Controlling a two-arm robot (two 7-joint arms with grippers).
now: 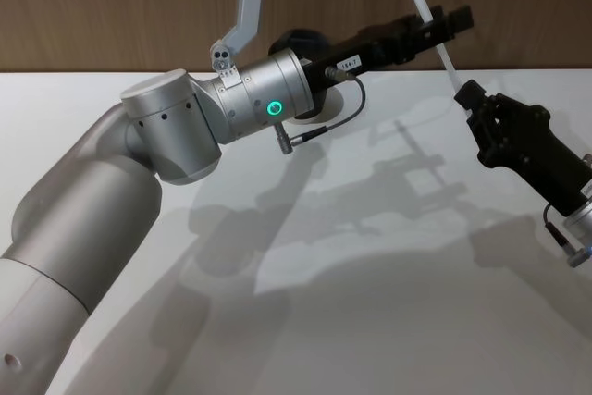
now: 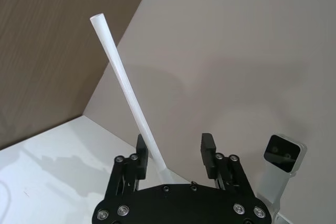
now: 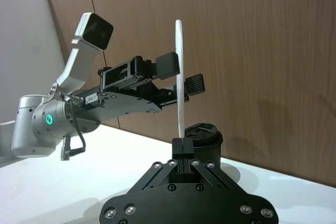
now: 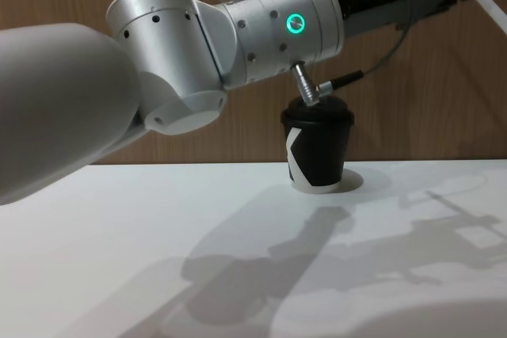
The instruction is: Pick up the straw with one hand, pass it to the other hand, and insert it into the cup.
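Observation:
The white straw stands tilted in the air at the back right. My right gripper is shut on its lower end, and its closed fingertips pinch the straw upright. My left gripper reaches across from the left and is open, one finger on each side of the straw's middle. From the left wrist, the straw runs close along one finger, with a wide gap to the other. The black lidded cup stands on the table below the left forearm, partly hidden by it in the head view.
A white table runs up to a brown wood wall. The bulky left arm with its green ring and black cable spans the space over the cup. A grey camera bracket rises from the left wrist.

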